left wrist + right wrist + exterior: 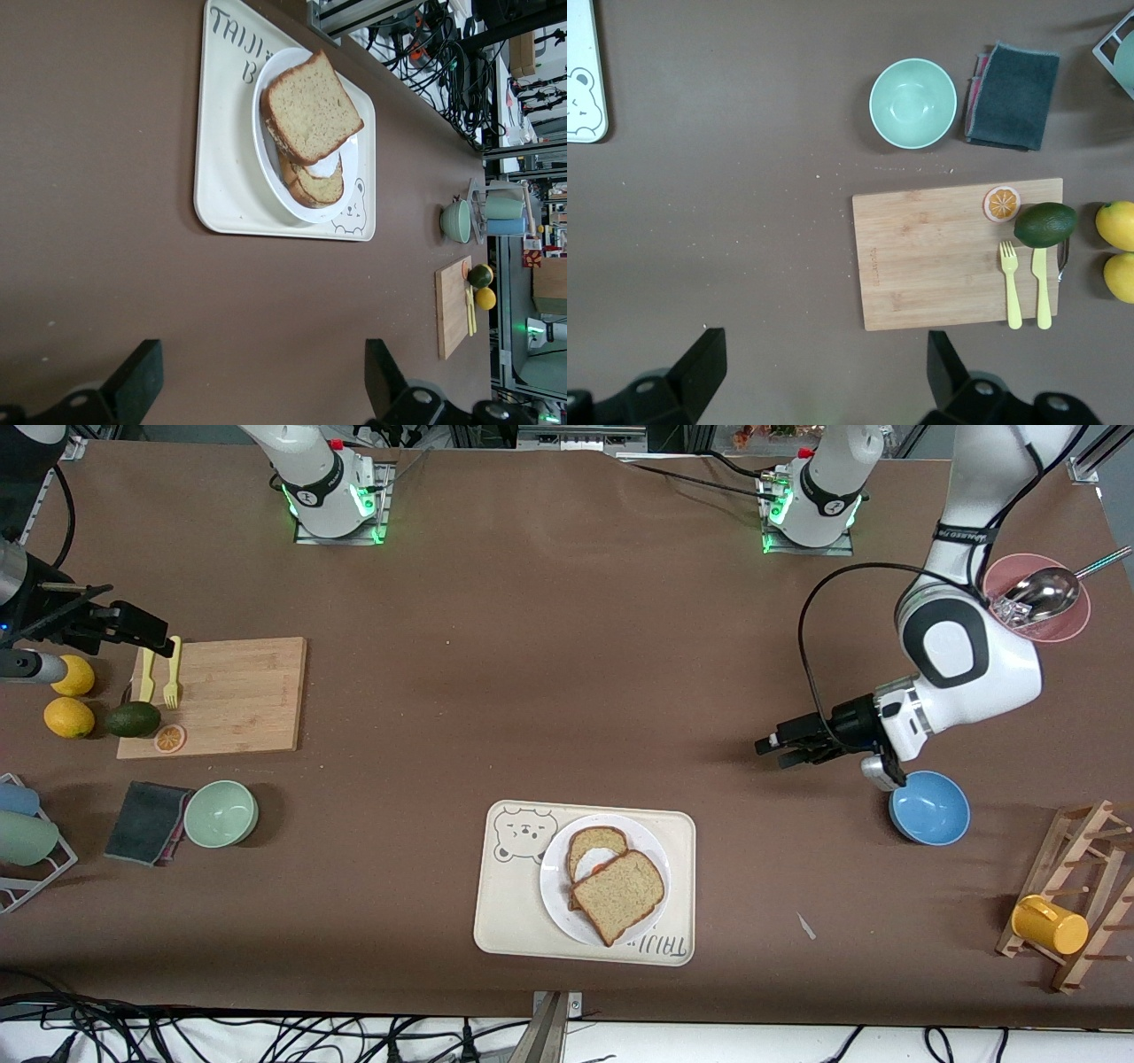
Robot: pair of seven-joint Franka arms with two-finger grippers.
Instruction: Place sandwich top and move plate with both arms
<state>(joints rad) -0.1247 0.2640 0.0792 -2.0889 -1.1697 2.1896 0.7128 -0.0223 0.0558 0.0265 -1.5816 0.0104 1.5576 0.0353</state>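
The sandwich top [623, 895], a speckled tan slice with a brown crust, lies askew on the egg slice [594, 850] on the white plate [554, 886]. Some egg white shows at its edge. In the left wrist view the sandwich top [310, 106] and the plate [266, 168] are well away from the fingers. My left gripper [771, 751] is open and empty over bare table beside the blue bowl; it also shows in its wrist view [261, 372]. My right gripper [155, 633] is open and empty over the cutting board's end; it also shows in its wrist view [824, 367].
The plate sits on a cream bear tray [505, 903]. A blue bowl [928, 808], a pink bowl with a spoon [1050, 602] and a wooden rack with a yellow mug [1050, 924] are at the left arm's end. A cutting board [230, 695], a green bowl [221, 812], a cloth and fruit are at the right arm's end.
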